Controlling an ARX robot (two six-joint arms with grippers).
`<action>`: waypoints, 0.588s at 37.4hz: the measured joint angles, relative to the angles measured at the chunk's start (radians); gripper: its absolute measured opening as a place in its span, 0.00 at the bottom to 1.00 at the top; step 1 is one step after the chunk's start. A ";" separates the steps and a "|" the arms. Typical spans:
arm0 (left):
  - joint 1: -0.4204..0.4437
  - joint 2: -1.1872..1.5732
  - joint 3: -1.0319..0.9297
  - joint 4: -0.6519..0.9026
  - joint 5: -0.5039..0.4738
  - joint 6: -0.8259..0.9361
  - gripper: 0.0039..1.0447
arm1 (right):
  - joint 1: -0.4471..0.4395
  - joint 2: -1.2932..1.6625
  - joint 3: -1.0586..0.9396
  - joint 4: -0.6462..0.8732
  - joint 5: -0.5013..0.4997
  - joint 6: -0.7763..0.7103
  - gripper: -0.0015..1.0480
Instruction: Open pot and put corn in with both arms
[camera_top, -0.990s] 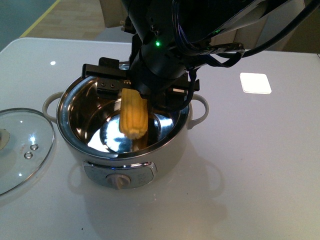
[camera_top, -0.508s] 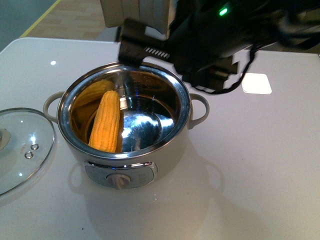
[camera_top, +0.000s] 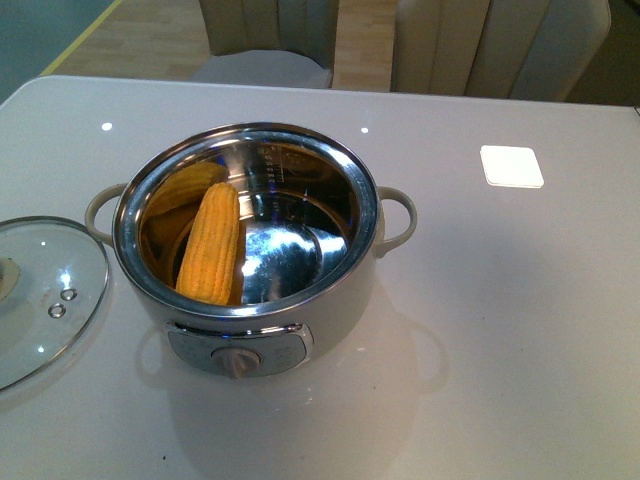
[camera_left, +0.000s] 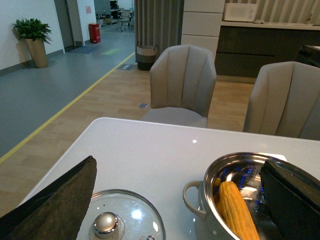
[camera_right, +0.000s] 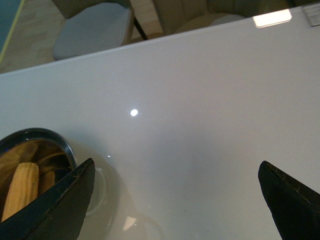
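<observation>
Both end effectors are empty, with fingers spread: the left end effector (camera_left: 175, 200) hangs above the lid and pot, the right end effector (camera_right: 175, 200) above bare white desk (camera_top: 520, 330); neither shows in the front view. Inside the large round beige-grey electric pot (camera_top: 246, 236) with its shiny steel bowl, the yellow husked corn cob (camera_top: 209, 243) leans against the wall at nine o'clock. It looks stiff, light and bumpy, best gripped mid-length. A round glass lid (camera_top: 40, 295) lies beside the pot at nine o'clock.
</observation>
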 joint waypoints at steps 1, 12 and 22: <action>0.000 0.000 0.000 0.000 0.000 0.000 0.94 | -0.012 -0.041 -0.022 -0.007 0.002 -0.005 0.92; 0.000 0.000 0.000 0.000 0.000 0.000 0.94 | -0.066 -0.141 -0.328 0.656 -0.023 -0.280 0.57; 0.000 0.000 0.000 0.000 0.000 0.000 0.94 | -0.121 -0.303 -0.470 0.656 -0.074 -0.330 0.12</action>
